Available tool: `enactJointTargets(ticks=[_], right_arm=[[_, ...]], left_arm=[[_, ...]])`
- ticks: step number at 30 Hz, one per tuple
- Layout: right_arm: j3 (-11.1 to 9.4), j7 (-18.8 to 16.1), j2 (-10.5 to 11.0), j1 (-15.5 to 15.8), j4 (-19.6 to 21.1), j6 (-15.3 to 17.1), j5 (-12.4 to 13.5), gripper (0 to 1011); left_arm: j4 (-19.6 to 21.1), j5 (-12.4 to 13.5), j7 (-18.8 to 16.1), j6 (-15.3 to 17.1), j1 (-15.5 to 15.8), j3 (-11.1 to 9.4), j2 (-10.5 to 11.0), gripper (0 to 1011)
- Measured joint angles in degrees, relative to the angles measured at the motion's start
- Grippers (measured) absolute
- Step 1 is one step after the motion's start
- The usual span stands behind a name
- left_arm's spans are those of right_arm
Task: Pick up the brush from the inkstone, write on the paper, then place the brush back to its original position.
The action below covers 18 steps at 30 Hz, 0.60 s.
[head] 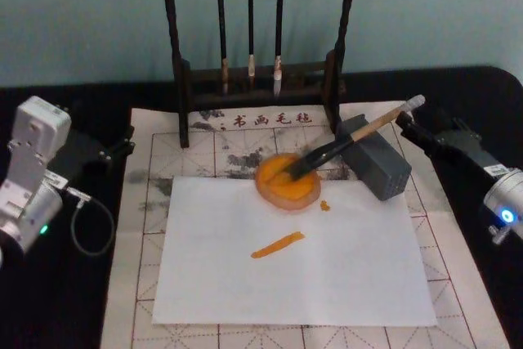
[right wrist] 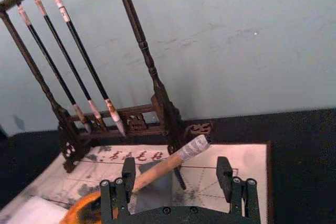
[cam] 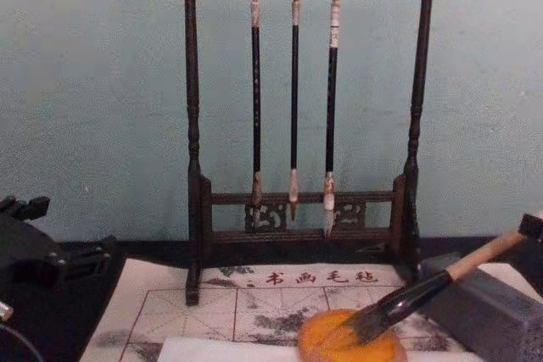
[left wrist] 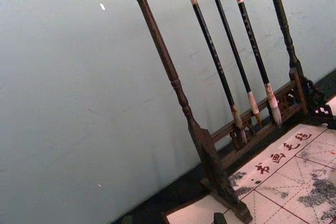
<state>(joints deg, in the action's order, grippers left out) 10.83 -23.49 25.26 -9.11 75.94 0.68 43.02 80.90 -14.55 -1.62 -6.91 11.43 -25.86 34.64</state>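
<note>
At the right edge of the head view, the right gripper [head: 409, 124] is held with its fingers spread wide around the pale-wrapped handle end of the brush [head: 343, 146]; nothing is pinched.

Seen from the right wrist, the handle end lies between the fingers, close to one; contact cannot be told. The brush is laid slanting across the centre right of the frame, its dark bristles in an orange dish [head: 286, 181] and its tan handle propped on a grey block [head: 377, 161]. The dish is set across the upper edge of the white paper [head: 294, 284], which is marked with an orange stroke [head: 278, 244] near its middle. The paper is laid on a beige mat [head: 139, 234] with red grid lines. At top centre, three thin brushes [head: 249, 14] are hung from a dark rack [head: 176, 55]. At the left edge, the left gripper [head: 110, 151] is parked beside the mat.
</note>
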Motion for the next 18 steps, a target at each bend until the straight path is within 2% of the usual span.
enactJointTargets(ticks=[3,18], right_arm=[[-0.16,-0.73,-0.32,-0.43,-0.61,0.99,1.35,1000],[-0.14,-4.36,-2.38,-4.26,-6.52,8.09,11.84,1000]], left_arm=[[0.00,0.00,0.00,0.00,0.00,0.00,0.00,1001],[0.00,0.00,0.00,0.00,0.00,0.00,0.00,1001]])
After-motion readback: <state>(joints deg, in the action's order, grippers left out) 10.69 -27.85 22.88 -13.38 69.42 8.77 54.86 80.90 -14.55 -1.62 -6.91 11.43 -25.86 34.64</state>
